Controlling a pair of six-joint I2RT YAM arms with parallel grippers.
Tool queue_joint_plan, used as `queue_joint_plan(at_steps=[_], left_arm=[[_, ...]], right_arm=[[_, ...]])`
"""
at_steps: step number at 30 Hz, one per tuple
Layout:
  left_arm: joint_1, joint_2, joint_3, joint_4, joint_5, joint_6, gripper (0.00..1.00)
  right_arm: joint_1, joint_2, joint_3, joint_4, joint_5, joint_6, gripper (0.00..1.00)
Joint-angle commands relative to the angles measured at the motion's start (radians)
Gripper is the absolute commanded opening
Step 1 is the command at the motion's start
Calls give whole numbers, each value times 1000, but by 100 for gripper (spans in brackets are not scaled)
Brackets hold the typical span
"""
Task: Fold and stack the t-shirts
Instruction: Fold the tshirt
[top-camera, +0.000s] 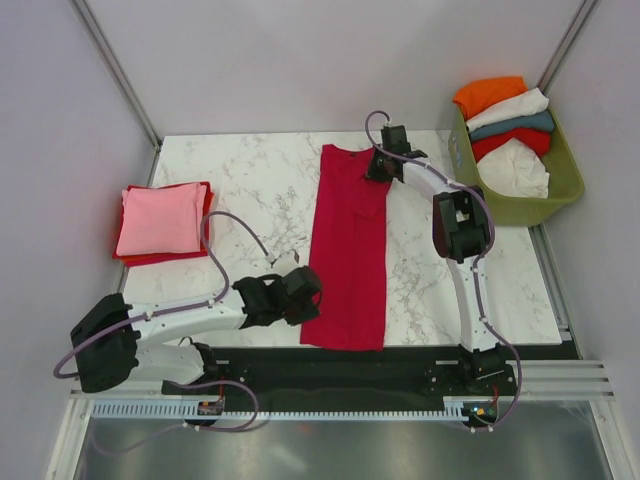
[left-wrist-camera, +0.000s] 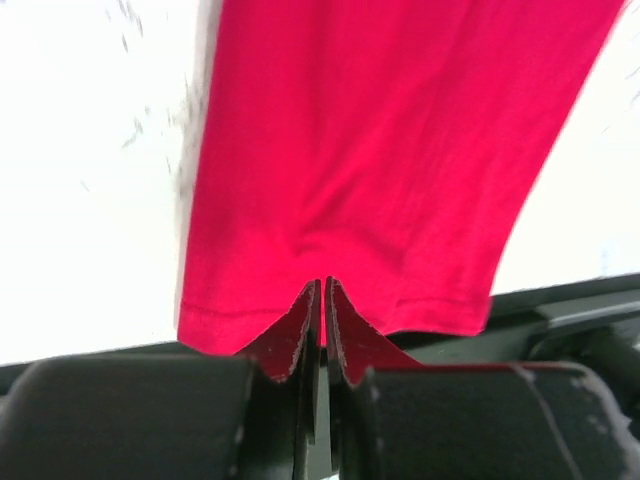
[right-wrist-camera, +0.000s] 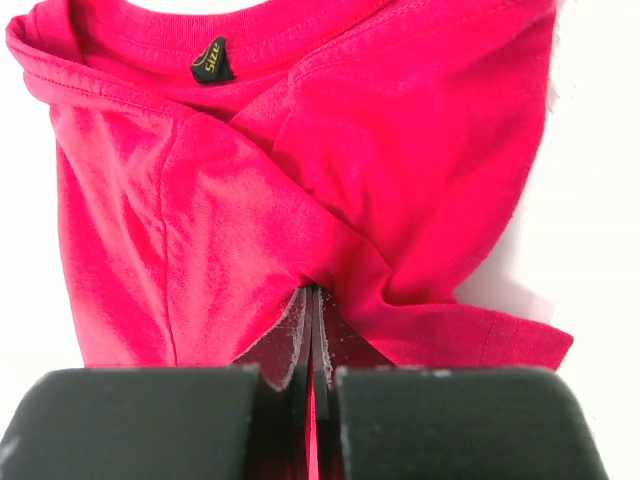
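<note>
We've got the long crimson red cloth t-shirt (top-camera: 350, 250) lying flat as a narrow strip down the middle of the white marble table (top-camera: 250, 190), collar at the far end. The left gripper (left-wrist-camera: 322, 295) is hovering above the near hem, with nothing between the closed jaws. The right gripper (right-wrist-camera: 312, 300) is clamped on a bunched fold just below the collar. Over on the left, a folded pink t-shirt (top-camera: 160, 220) sits on a folded red one (top-camera: 160, 258). More shirts are piled in the olive-green plastic basket (top-camera: 525, 212) at far right.
</note>
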Motion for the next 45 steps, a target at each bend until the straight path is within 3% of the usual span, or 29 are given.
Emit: queue_joint_plan(at_steps=[1,6,11,16,20,23,29,35,40,45], left_arm=[[130,-51,54,0,50,156,11],[329,-1,104,20,131,296,9],[391,42,163,43,104,395,8],[429,59,213,51,113,461,9],[431,38,221,52,107,509,9],[431,13,193,54,100,535,9],[423,-56,60,113,128,520,8],[386,-117,-81,195,191,500,12],[351,-163,-162,210,251,465,20],[302,-171,-196,230,298,452,28]], right_arm=[[12,104,37,-113,38,-10,0],[12,181,178,-120,50,-6,4],[12,192,267,-114,19,-12,16],[10,92,257,-84,-20,-32,27],[12,-67,90,32,-105,-56,27],[23,-260,-154,149,-108,-70,27],[62,-703,-794,326,-51,-41,34],[128,-958,-1180,280,-30,-7,35],[214,-1259,-1383,160,-8,-3,39],[267,-1474,-1572,93,-85,140,43]])
